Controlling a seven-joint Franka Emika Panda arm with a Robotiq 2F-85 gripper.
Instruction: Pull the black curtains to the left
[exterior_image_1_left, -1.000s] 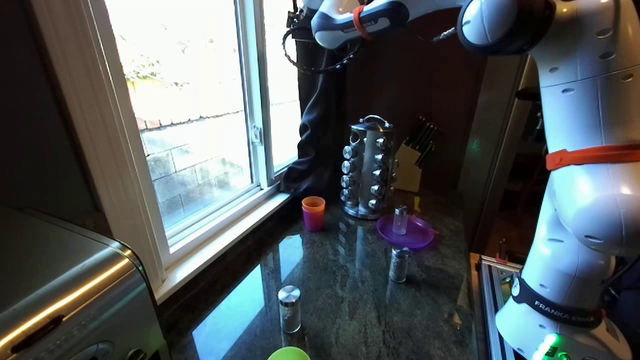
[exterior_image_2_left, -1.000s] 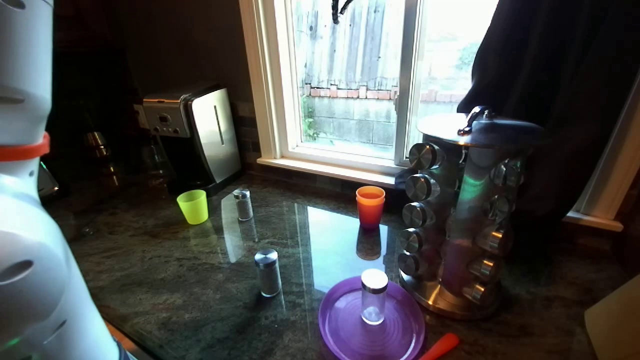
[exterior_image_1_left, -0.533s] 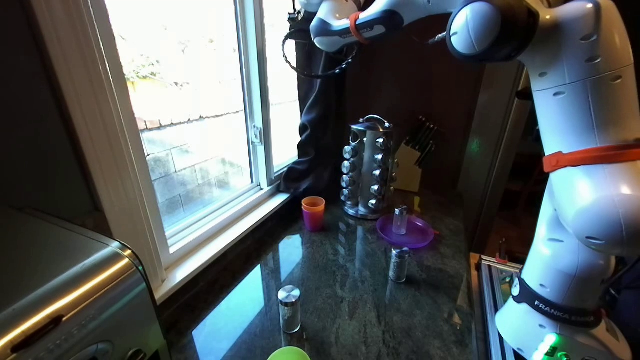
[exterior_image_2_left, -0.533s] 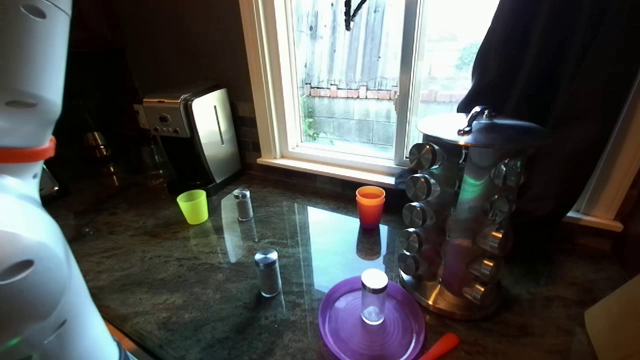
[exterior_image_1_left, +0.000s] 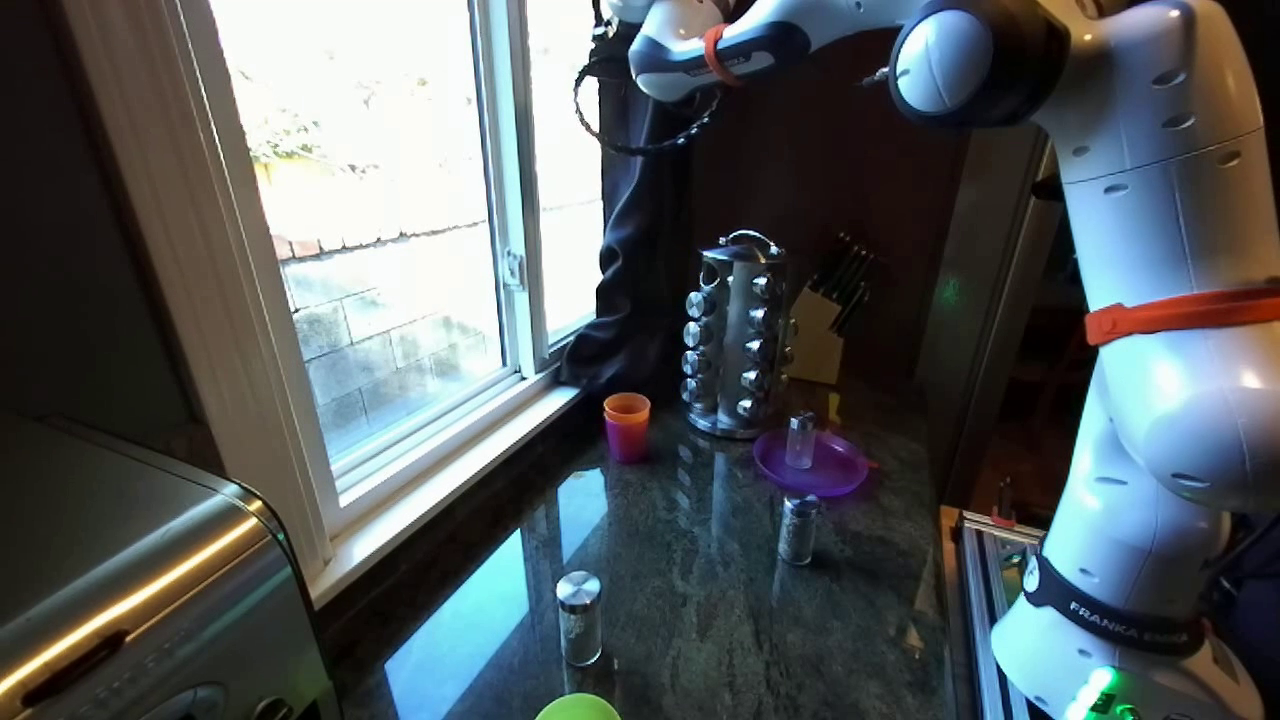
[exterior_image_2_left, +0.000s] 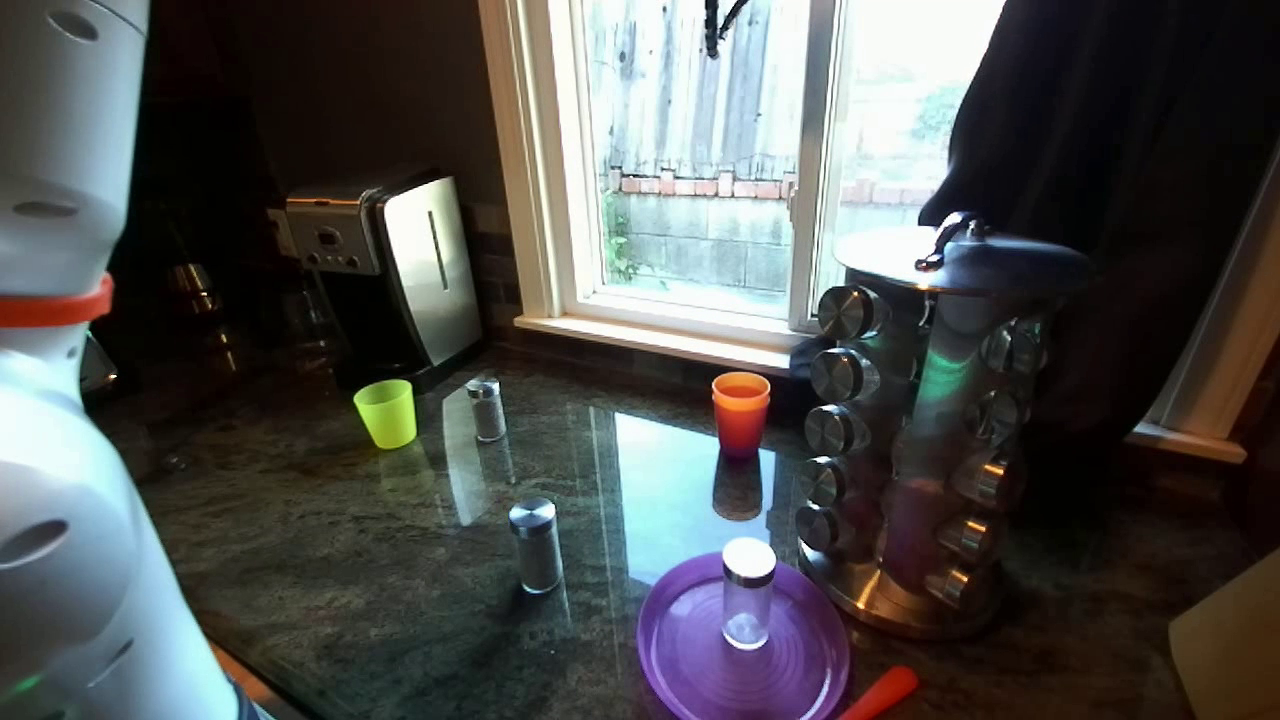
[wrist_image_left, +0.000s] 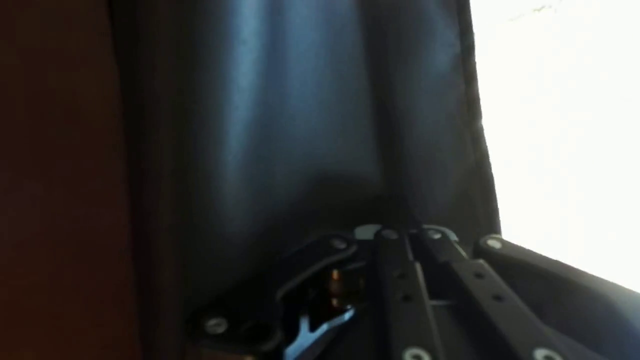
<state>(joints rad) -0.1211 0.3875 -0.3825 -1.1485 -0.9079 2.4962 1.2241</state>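
The black curtains (wrist_image_left: 300, 100) hang in soft vertical folds and fill most of the wrist view, their edge bordering the bright window. In both exterior views they drape at the window's far side, behind the spice rack: black curtains (exterior_image_1_left: 632, 270) and black curtains (exterior_image_2_left: 1090, 130). My gripper (wrist_image_left: 406, 235) is against the fabric, its fingers drawn together. A fold runs down into the fingertips, so cloth appears pinched there; the exact bite is dark and blurred. In the exterior views the fingers are out of sight, with just the wrist at the upper edge.
A metal spice rack (exterior_image_1_left: 735, 335) stands below the wrist, next to a knife block (exterior_image_1_left: 820, 325). An orange cup, a purple plate (exterior_image_2_left: 680, 665), jars (exterior_image_2_left: 537, 550) and a green cup (exterior_image_2_left: 387, 415) stand on the counter. A window frame (exterior_image_1_left: 515, 200) borders the curtains.
The arm has bent lower and its wrist has shifted slightly rightward in both exterior views. The upper curtain edge beside the window has also moved a little to the right there.
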